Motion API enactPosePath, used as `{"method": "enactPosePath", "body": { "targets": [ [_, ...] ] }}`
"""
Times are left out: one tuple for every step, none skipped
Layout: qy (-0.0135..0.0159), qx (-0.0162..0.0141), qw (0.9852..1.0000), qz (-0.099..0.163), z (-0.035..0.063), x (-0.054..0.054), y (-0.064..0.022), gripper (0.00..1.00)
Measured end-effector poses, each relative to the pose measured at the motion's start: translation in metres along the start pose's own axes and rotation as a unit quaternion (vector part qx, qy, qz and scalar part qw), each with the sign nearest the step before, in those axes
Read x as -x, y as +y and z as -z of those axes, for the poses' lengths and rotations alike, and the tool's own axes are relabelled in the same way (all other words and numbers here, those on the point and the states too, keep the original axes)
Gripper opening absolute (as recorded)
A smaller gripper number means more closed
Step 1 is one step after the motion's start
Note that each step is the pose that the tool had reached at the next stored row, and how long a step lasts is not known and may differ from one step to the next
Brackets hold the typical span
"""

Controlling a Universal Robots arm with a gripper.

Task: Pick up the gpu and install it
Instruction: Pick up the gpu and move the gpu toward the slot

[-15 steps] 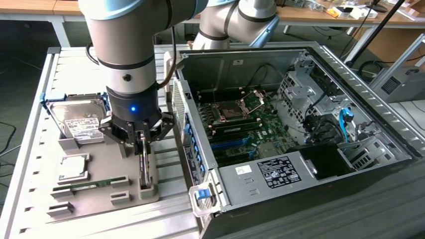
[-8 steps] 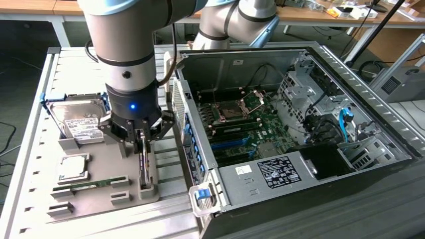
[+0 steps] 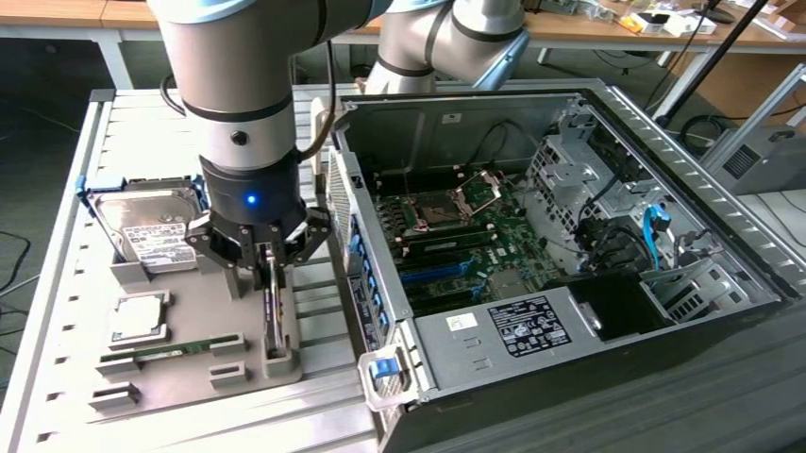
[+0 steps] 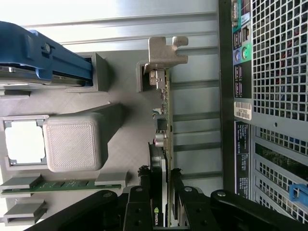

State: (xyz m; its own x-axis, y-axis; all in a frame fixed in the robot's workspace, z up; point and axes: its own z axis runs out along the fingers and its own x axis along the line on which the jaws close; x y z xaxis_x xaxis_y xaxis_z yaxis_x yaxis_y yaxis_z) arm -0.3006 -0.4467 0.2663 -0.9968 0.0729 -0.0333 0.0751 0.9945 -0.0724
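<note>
Your pincer (image 3: 271, 283) (image 4: 161, 182) hangs over the grey tray (image 3: 189, 302) (image 4: 125, 144) just beside the open computer case (image 3: 567, 236) (image 4: 269, 72); it is drawn narrow, holding the gpu (image 3: 275, 326) (image 4: 166, 125); in the wrist view you can see its black fingers (image 4: 138, 202) pressed against both flat faces of the card. The gpu stands on its edge in the tray, running alongside the case's perforated rear panel and close to it without touching; its silver-grey bracket sits at the end away from the pincer, lodged against a grey post of the tray. The card is not yet lifted clear of its holder. Farther from the case than the gpu, the same tray carries a hard drive (image 3: 151, 231), a square processor (image 3: 136, 319) (image 4: 24, 142) and a narrow green memory stick (image 3: 183, 349) (image 4: 62, 184). Inside the case you see the motherboard (image 3: 466, 236) lying exposed. The tray rests on a slatted metal table (image 3: 51, 311), with the case set beside it.
</note>
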Motion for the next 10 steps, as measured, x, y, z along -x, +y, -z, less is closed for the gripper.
{"method": "enactPosePath", "body": {
  "targets": [
    [0.0000, 0.0000, 1.0000, 0.000, 0.0002, 0.0000, 0.0000, 0.27],
    [0.0000, 0.0000, 1.0000, 0.000, 0.0005, 0.0000, 0.0000, 0.27],
    [0.0000, 0.0000, 1.0000, 0.000, 0.0009, 0.0000, -0.0001, 0.27],
    [0.0001, -0.0001, 1.0000, 0.000, 0.0015, 0.0001, -0.0001, 0.27],
    [0.0000, 0.0000, 1.0000, 0.000, 0.0021, 0.0001, -0.0001, 0.27],
    [0.0000, 0.0000, 1.0000, 0.000, 0.0026, 0.0001, -0.0002, 0.27],
    [0.0000, 0.0000, 1.0000, 0.000, 0.0032, 0.0001, -0.0002, 0.27],
    [-0.0001, 0.0001, 1.0000, 0.000, 0.0035, 0.0001, -0.0002, 0.27],
    [-0.0001, 0.0001, 1.0000, 0.000, 0.0041, 0.0002, -0.0003, 0.27],
    [0.0000, 0.0000, 1.0000, 0.000, 0.0050, 0.0002, -0.0004, 0.27]
  ]
}}
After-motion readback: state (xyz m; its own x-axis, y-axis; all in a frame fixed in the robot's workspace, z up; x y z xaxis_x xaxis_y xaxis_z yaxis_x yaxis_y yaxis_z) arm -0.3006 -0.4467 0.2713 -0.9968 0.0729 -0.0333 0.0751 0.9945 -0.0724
